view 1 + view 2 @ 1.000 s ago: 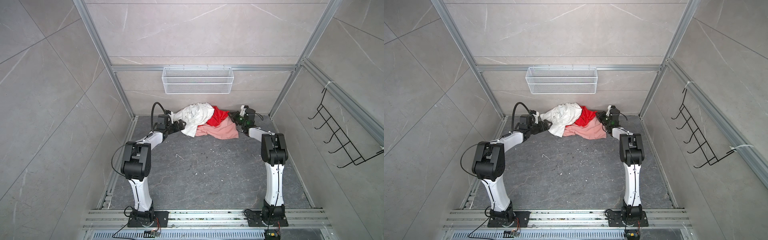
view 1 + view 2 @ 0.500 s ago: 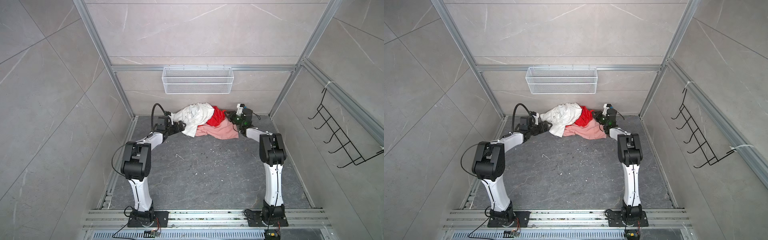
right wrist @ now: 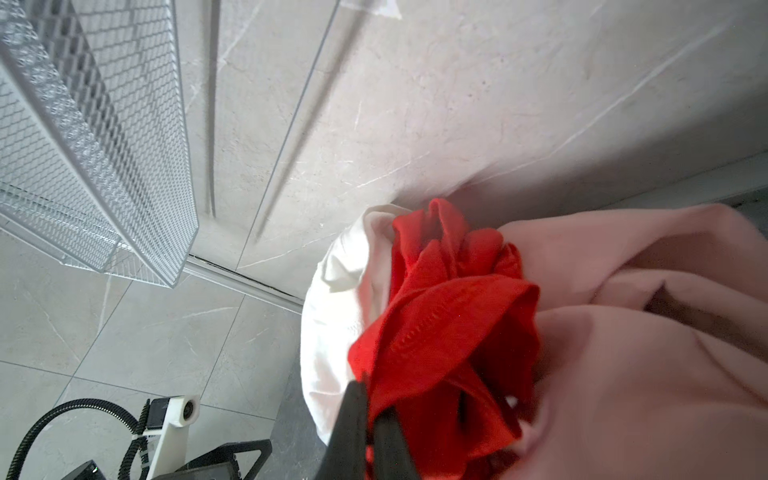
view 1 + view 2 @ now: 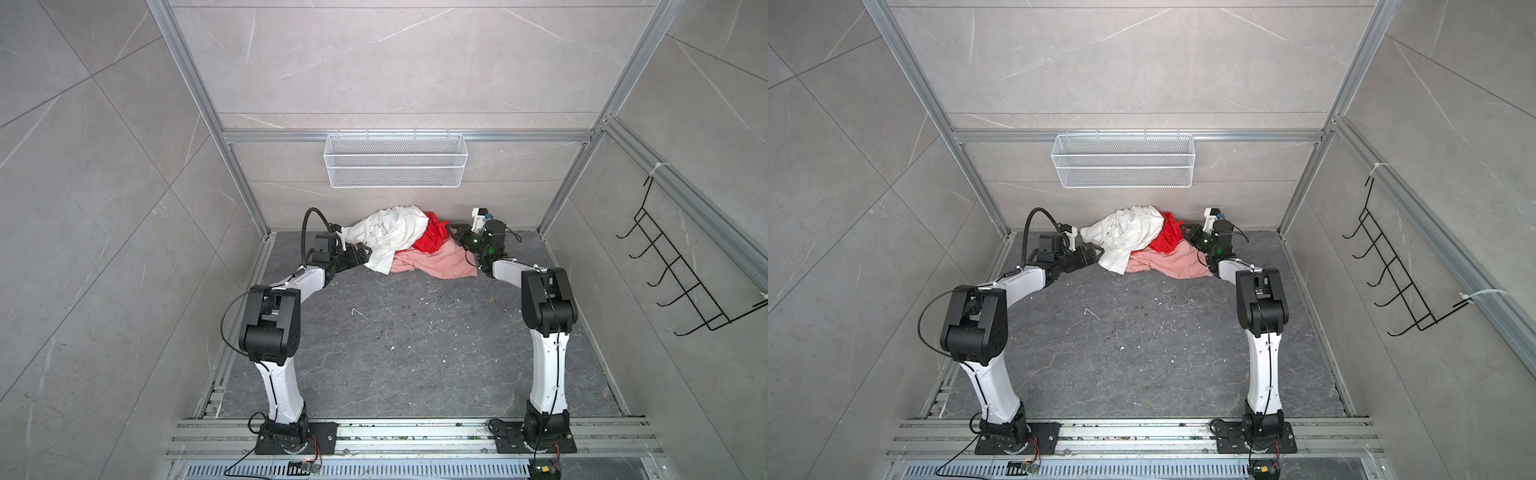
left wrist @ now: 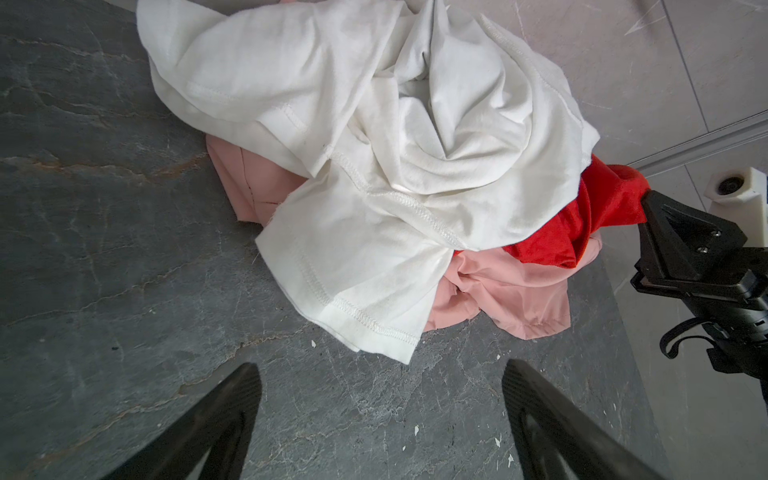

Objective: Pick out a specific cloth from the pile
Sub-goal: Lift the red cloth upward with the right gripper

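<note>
At the near edge, the front rail [image 4: 395, 436] carries both arm bases, and both arms reach away across the floor [image 4: 395, 353].

Left gripper [image 5: 380, 363]: fingers spread wide with nothing between them. It sits low over bare floor, tips just short of the hemmed corner of the white cloth [image 5: 374, 124].

Right gripper [image 3: 374, 409]: fingers pressed together, pinching a fold of the red cloth [image 3: 440, 332].

View differences:
- The right wrist view alone shows the pinch close up. Red fabric is bunched into ridges rising from the fingertips, with white cloth on one side and pink cloth [image 3: 644, 374] on the other.
- The left wrist view shows the same grip from across the pile [image 4: 1129, 237], a red corner drawn to a point at the black tip. It also shows pink cloth emerging on either side of the white hem.
- Both top views give only the layout. The white cloth lies on top toward the left arm. The red cloth is wedged mid-pile toward the right arm. The pink cloth is lowest and spread forward. The pinch is too small to read there.

Surface: the floor is dark grey and stone-veined, flecked with pale crumbs. The pile sits at its far end, at the foot of the back wall [image 4: 395, 62].

Room: pale grey tile walls in aluminium framing. A white wire basket [image 4: 395, 160] hangs on the back wall above the pile, and a black hook rack [image 4: 685, 282] hangs on the right wall.
</note>
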`<state>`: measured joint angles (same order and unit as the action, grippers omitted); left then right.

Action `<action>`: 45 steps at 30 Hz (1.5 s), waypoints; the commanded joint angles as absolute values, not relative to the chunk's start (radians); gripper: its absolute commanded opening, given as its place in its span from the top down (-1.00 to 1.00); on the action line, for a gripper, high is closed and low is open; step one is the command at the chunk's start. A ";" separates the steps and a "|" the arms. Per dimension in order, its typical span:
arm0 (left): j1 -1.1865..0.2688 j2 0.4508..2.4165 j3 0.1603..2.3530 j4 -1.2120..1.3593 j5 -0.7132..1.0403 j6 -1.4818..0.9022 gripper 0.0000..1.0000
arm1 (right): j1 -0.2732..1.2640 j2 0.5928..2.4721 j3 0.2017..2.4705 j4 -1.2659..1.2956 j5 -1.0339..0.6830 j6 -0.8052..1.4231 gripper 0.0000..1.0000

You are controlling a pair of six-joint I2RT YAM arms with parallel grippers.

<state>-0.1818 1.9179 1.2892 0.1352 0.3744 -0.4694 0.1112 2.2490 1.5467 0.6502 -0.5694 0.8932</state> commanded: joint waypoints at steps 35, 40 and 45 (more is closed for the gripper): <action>-0.222 1.796 1.235 0.164 0.355 -0.466 -0.88 | 0.158 2.018 1.502 0.609 -0.576 0.793 1.00; -0.230 1.796 1.231 0.170 0.353 -0.469 -0.88 | 0.164 2.001 1.512 0.600 -0.577 0.786 1.00; -0.239 1.808 1.230 0.184 0.359 -0.480 -0.88 | 0.174 1.981 1.523 0.586 -0.576 0.772 1.00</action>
